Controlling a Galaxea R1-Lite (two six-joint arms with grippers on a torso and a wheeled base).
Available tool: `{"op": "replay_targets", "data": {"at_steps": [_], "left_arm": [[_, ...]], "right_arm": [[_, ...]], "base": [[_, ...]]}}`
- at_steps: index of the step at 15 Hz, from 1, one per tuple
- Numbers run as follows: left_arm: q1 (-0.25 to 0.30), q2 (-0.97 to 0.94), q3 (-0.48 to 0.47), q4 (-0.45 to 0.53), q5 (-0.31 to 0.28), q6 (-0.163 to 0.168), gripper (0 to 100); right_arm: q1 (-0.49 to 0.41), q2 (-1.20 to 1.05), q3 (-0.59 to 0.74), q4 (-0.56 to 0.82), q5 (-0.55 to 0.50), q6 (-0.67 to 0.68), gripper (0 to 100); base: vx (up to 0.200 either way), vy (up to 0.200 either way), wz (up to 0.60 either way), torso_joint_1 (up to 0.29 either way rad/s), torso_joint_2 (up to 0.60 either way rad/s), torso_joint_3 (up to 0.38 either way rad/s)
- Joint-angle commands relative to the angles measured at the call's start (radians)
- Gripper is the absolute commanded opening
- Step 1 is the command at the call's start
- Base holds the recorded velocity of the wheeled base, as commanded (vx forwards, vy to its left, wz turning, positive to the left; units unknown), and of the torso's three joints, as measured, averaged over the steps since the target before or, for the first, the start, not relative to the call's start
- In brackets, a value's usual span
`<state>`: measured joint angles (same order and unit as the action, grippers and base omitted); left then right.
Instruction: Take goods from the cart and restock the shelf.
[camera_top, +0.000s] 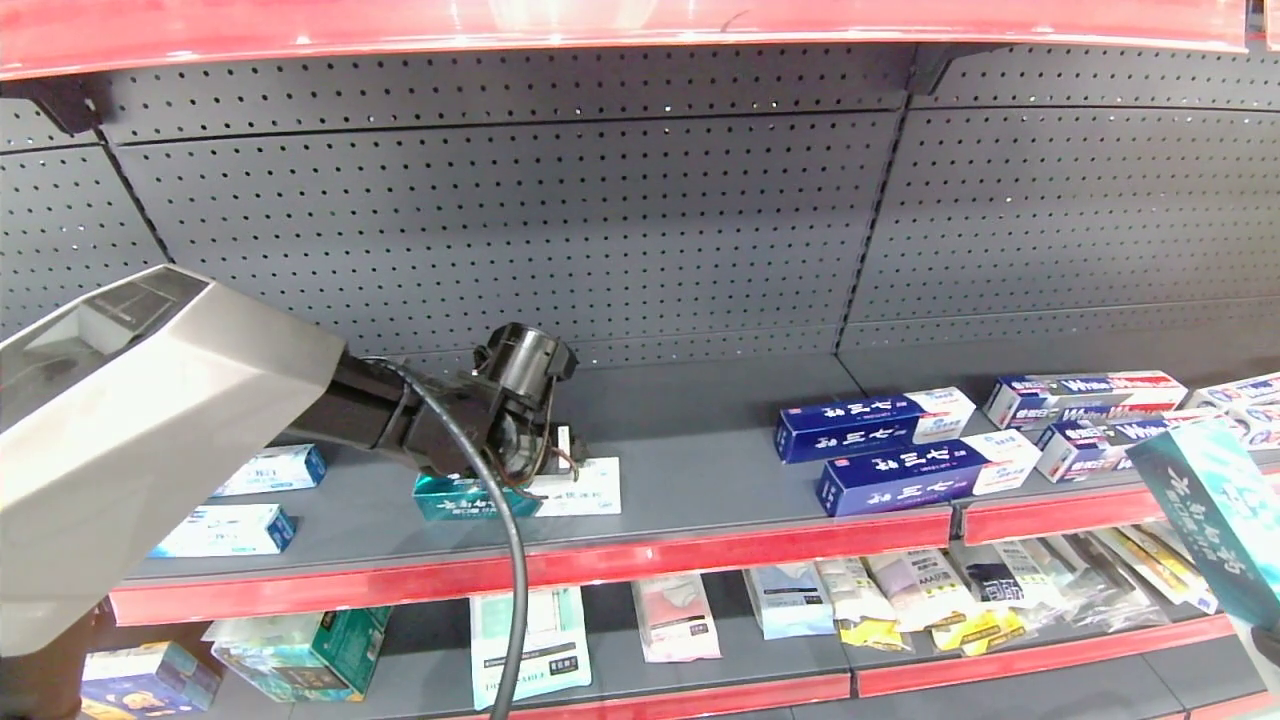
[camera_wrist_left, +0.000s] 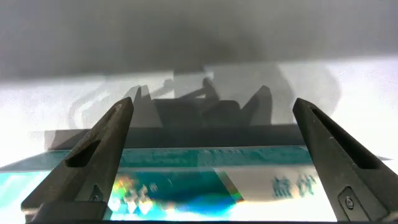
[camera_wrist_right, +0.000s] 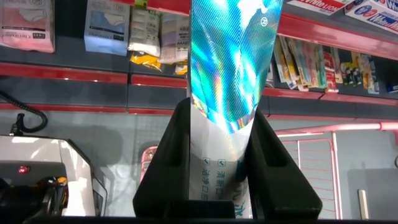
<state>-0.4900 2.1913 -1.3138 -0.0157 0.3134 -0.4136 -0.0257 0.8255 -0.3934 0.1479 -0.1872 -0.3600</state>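
Shelf (camera_top: 700, 470), two teal boxes (camera_top: 470, 497)

Print all over, and barely a word of it legible! White characters ran along two blue toothpaste boxes (camera_top: 880, 425) just above the red shelf lip (camera_top: 700, 545). Bold lettering crossed the red-white-blue cartons (camera_top: 1085, 395) behind them. Dark characters marked the holographic teal box (camera_top: 1215, 520) off the lip's right end, but they were unreadable.

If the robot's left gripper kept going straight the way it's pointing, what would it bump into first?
Probably the teal-and-white box lying on the shelf board, crossways right in front of the open left gripper. Depth is hard to judge, so it might touch the board itself instead.
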Motion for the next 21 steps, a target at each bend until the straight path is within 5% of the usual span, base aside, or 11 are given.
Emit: {"op": "replay_targets", "data": {"at_steps": [1,6,14,21], "left_arm": [[0.001,-0.007,-0.005,0.008,0.001,-0.001,100],[0.001,-0.016,-0.010,0.017,0.001,-0.001,100],[0.013,-0.033,-0.084,0.165,-0.013,0.010,100],[0.013,-0.025,-0.077,0.172,-0.051,0.035,100]], "right_arm": [[0.000,-0.009,0.005,-0.001,0.000,0.000,0],[0.000,-0.009,0.004,-0.001,0.000,0.000,0],[0.000,-0.013,0.005,-0.001,0.000,0.000,0],[0.000,-0.037,0.019,-0.001,-0.001,-0.013,0]], "base": [[0.000,0.000,0.00,0.000,0.00,0.000],[0.000,0.000,0.00,0.000,0.00,0.000],[0.000,0.000,0.00,0.000,0.00,0.000],[0.000,0.000,0.00,0.000,0.00,0.000]]}}
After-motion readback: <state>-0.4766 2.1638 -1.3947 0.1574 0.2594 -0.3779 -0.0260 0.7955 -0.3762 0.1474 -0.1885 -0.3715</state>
